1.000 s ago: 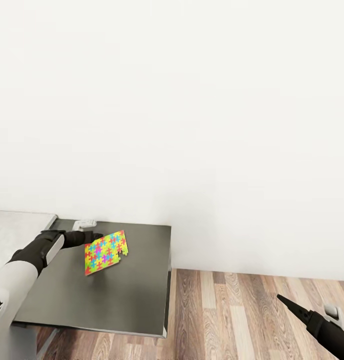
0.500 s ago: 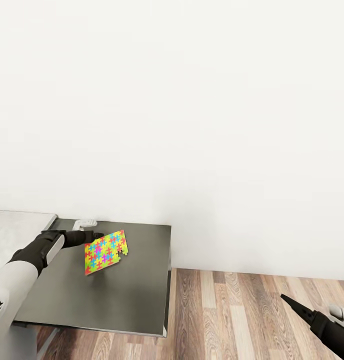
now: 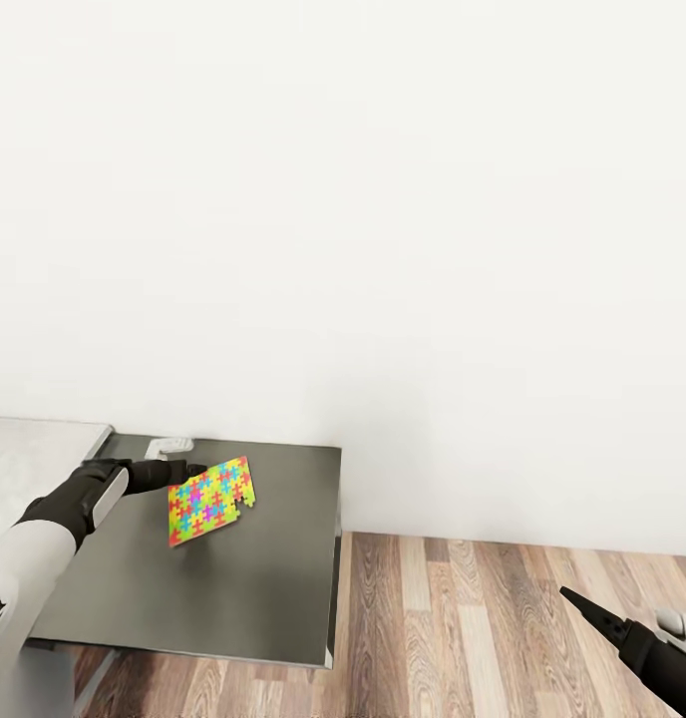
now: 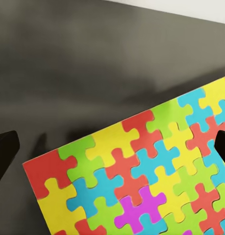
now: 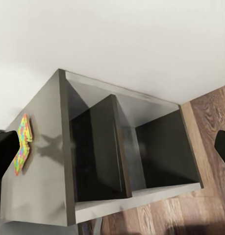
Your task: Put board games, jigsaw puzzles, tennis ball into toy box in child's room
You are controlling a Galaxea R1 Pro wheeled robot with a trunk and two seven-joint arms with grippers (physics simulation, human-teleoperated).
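One jigsaw puzzle (image 3: 210, 502) of yellow, red, green and blue pieces stands tilted over the dark grey part of the table (image 3: 273, 588), with its shadow under its lower corner. My left gripper (image 3: 188, 469) is at the puzzle's upper left corner. In the left wrist view the puzzle (image 4: 141, 181) lies between the spread fingers (image 4: 5, 152); the gripper (image 4: 114, 149) is open, and contact cannot be made out. My right gripper (image 3: 565, 594) hangs over the floor to the table's right. Its wrist view shows it (image 5: 112, 149) open and empty, facing the table's end and the edge-on puzzle (image 5: 22, 144).
The light grey tabletop (image 3: 34, 449) continues to the left. The small white part near the table's back edge by the white wall belongs to my left arm's wrist. Two open compartments (image 5: 117, 152) sit under the dark tabletop. Wood-plank floor (image 3: 463, 618) spreads to the right.
My right arm has drifted slightly to the right and down. The puzzle and my left gripper have stayed where they were.
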